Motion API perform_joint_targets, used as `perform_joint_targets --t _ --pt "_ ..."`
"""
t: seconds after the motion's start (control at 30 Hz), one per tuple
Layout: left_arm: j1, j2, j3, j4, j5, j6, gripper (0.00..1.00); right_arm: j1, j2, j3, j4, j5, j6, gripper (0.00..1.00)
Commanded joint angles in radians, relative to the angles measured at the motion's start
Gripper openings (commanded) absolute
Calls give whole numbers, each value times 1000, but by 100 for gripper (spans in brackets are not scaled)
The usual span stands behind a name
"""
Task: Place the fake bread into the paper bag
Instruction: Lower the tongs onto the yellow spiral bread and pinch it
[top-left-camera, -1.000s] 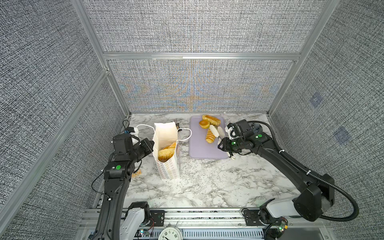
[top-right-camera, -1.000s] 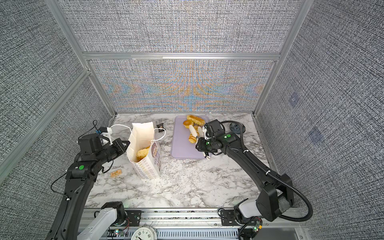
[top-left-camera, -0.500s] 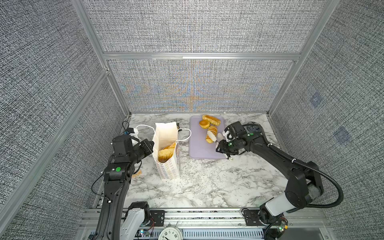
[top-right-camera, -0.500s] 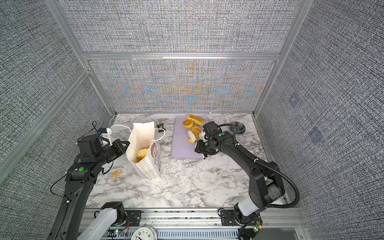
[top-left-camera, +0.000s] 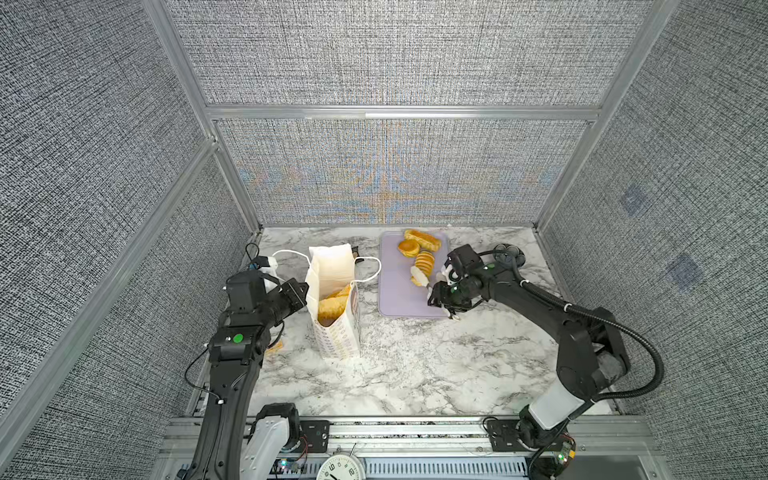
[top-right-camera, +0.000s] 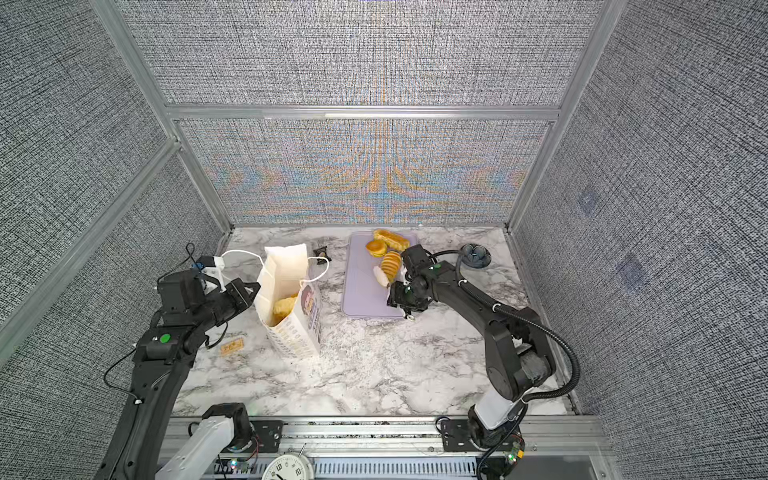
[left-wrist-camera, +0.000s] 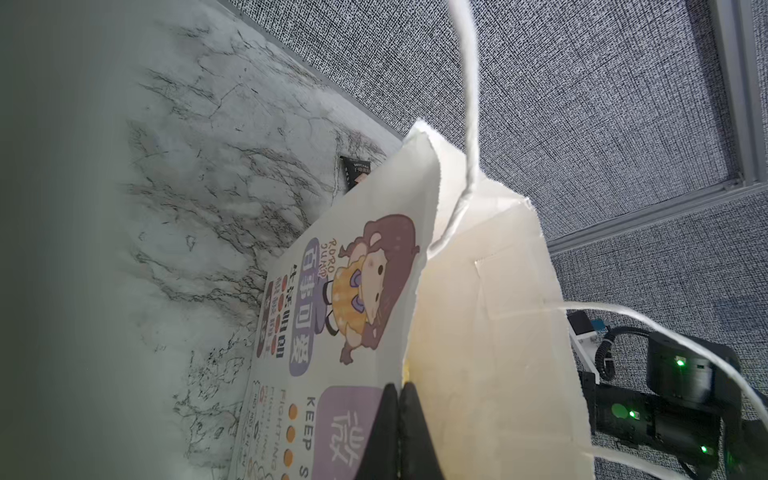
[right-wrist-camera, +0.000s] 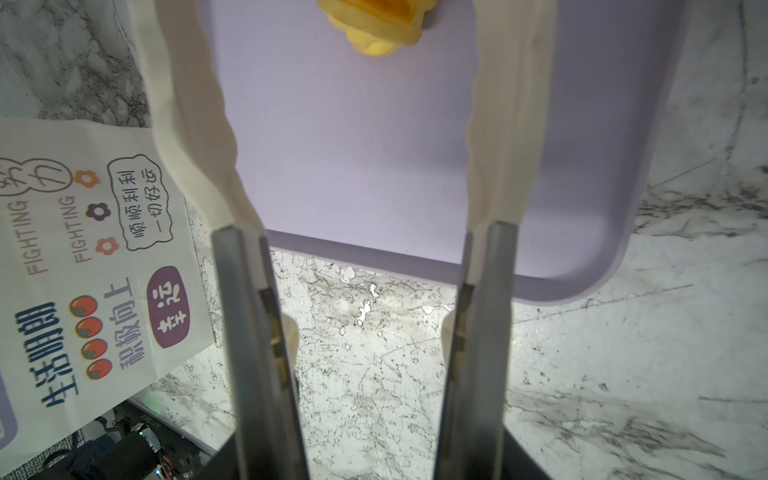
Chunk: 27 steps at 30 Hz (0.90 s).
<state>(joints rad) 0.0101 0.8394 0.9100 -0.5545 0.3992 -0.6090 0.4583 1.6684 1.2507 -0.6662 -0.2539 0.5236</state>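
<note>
The marble table (top-left-camera: 415, 365) spans the floor of the grey-walled cell. On its left half the paper bag (top-left-camera: 338, 340) stands upright and open. It is tall, narrow and white, with rows of small coloured ring flowers on the front wall and a cartoon girl with printed characters on one side. Thin white cord handles (top-left-camera: 368, 270) loop out from its mouth. To its right, a small gap away, lies the flat lavender tray (top-left-camera: 399, 299) with rounded corners.

The fake bread (top-left-camera: 332, 305) is in two places. Golden, ridged pieces fill the lower part of the bag. The rest sit at the far end of the tray: a long loaf (top-left-camera: 422, 240) in golden brown, a round bun (top-left-camera: 408, 248) just beside it, and a pale yellow ridged pastry (top-left-camera: 424, 261) nearer the middle.

The left gripper (top-left-camera: 301, 291) is at the bag's left rim, its black fingers (left-wrist-camera: 409, 419) pinched together on the paper edge. The right gripper (top-left-camera: 432, 279) hovers over the tray with its white fingers (right-wrist-camera: 195, 137) spread apart and nothing between them. The ridged pastry lies just ahead of them.
</note>
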Motion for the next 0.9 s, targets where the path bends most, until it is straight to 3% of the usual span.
perform_joint_targets --t 0.0,0.87 --pt "2 -1 -3 -2 9 6 0 0 22 18 20 5 4 58" --pt "1 -9 -22 5 14 3 0 22 188 120 4 66 22 57"
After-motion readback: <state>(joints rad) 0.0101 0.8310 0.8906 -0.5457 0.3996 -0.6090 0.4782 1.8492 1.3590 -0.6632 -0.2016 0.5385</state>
